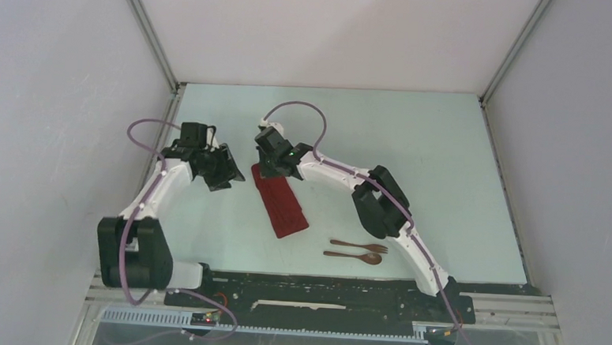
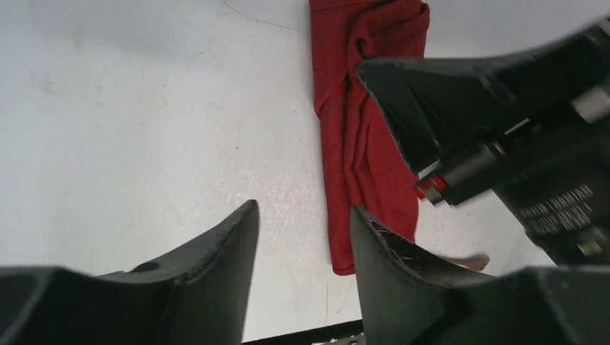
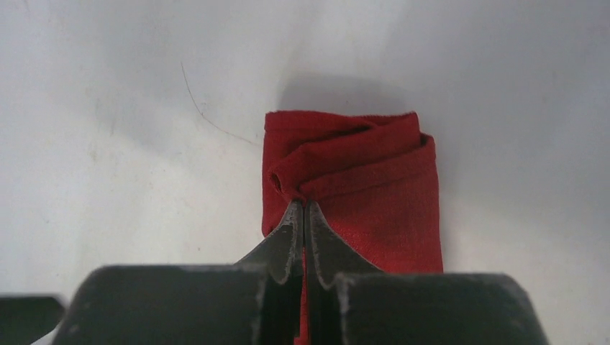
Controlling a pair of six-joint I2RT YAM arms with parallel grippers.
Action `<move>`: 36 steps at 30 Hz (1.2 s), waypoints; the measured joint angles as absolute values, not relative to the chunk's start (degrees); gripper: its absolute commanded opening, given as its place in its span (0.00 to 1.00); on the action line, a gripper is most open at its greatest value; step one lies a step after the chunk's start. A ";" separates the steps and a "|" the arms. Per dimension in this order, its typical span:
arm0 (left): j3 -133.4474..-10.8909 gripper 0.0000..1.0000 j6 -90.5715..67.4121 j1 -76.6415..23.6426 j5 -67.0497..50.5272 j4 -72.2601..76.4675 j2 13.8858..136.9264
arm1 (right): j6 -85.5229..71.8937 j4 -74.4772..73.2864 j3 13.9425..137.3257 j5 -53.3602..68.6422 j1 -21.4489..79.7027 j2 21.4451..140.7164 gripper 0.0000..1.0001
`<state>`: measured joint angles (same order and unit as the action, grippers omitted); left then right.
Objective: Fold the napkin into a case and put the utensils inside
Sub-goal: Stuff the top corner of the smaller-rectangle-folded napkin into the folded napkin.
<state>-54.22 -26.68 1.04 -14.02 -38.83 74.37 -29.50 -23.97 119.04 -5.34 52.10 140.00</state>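
The right wrist view is showing what overhead hides: the right gripper (image 3: 303, 215) pinching the case's (image 3: 381, 215) rolled end. The left gripper (image 2: 303, 223) is hanging open alongside.

Seen from above, the case (image 1: 280, 205) lies on the counter (image 1: 415, 146) near its middle, running lengthwise from 11 o'clock to 5 o'clock. The right jaws sit over its far end, pinching a fold of the cloth there. The left jaws hang at the case's 10 o'clock, beside that far end and clear of the cloth. The fork (image 1: 360, 245) and spoon (image 1: 354, 256) lie side by side at the case's 4 o'clock, apart from it. The fork is behind the spoon, with both heads pointing to 3 o'clock.
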 measured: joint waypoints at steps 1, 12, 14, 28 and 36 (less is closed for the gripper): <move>-54.81 0.45 -26.70 1.04 -14.83 -38.72 76.29 | -30.11 -23.66 117.64 -5.19 51.99 139.09 0.00; -66.59 0.35 -26.81 -4.75 -14.66 -40.80 91.22 | -36.69 -16.01 105.54 -1.37 49.82 131.07 0.00; -69.71 0.31 -26.41 -6.70 -13.30 -41.74 93.67 | -37.45 -15.09 104.75 -0.99 49.52 131.02 0.00; -75.46 0.32 -23.86 -11.53 -5.04 -47.13 104.18 | -39.99 -11.53 101.14 1.63 48.27 130.58 0.00; -81.62 0.34 -23.68 -14.04 -0.03 -48.84 108.60 | -40.21 -11.22 101.12 2.02 48.21 130.28 0.00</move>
